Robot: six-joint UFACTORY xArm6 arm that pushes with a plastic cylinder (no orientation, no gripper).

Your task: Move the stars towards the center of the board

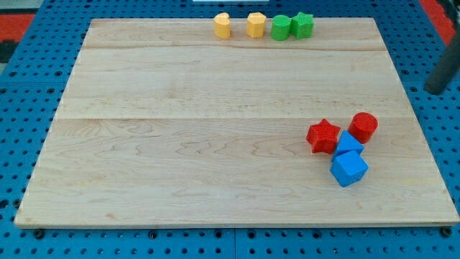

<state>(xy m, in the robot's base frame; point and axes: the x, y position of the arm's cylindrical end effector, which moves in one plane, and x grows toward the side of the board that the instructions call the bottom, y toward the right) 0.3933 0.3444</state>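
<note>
My tip is visible; the rod (443,73) shows at the view's right, off the worktop (180,144). Two yellow blocks (222,25), two green (281,28), two red (323,135), two blue (349,168).

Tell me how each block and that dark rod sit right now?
Red star: flat, touching a blue block.
Red cylinder: upright, beside upper blue block.
Lower blue block: touching the upper.
Yellow blocks: apart, top edge.
Green blocks: touching.
Rod: off-board; my tip visible.

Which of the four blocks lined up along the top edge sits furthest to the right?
The green star. It ends the row, touching the other green block; both yellow blocks lie further left.
</note>
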